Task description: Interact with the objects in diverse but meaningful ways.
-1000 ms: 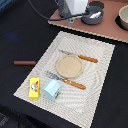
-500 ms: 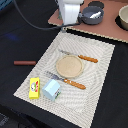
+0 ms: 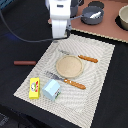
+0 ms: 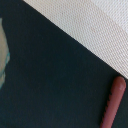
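One gripper (image 3: 60,34) is all I steer, and right now it hangs high over the far left edge of the striped mat (image 3: 102,70). Its jaws are wide open. I see nothing in it.

A little way off, on the mat, sit a round wooden plate (image 3: 68,65), a knife (image 3: 80,56) on the plate's far side and a fork (image 3: 66,80) on its near side. Closer to me stand the pale blue carton (image 3: 52,89) and the yellow box (image 3: 34,87), side by side. Off the mat to the left, on the dark table (image 3: 15,55), lies a reddish-brown stick (image 3: 24,63), which the wrist view also shows (image 4: 113,102).

I think I am between things, picking what to reach for. Next I would need to move over one thing, go down, and line the jaws up across it.
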Controlling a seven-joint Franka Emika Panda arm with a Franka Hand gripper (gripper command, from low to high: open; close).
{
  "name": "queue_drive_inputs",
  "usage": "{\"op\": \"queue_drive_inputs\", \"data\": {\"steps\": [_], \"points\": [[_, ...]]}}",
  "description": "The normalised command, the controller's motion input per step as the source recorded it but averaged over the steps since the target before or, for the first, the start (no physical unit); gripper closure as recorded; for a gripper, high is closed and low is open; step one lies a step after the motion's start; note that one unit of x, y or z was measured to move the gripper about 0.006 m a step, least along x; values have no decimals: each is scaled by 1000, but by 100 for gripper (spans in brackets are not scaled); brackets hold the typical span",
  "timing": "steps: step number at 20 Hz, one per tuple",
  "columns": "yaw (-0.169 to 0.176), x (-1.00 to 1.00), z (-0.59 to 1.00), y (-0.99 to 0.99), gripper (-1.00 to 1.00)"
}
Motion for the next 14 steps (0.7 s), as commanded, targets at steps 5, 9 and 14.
{"op": "queue_drive_inputs", "data": {"steps": [5,9,14], "points": [[0,-626,-169,-649,-100],[0,-479,123,-639,-100],[0,-464,153,-622,-100]]}}
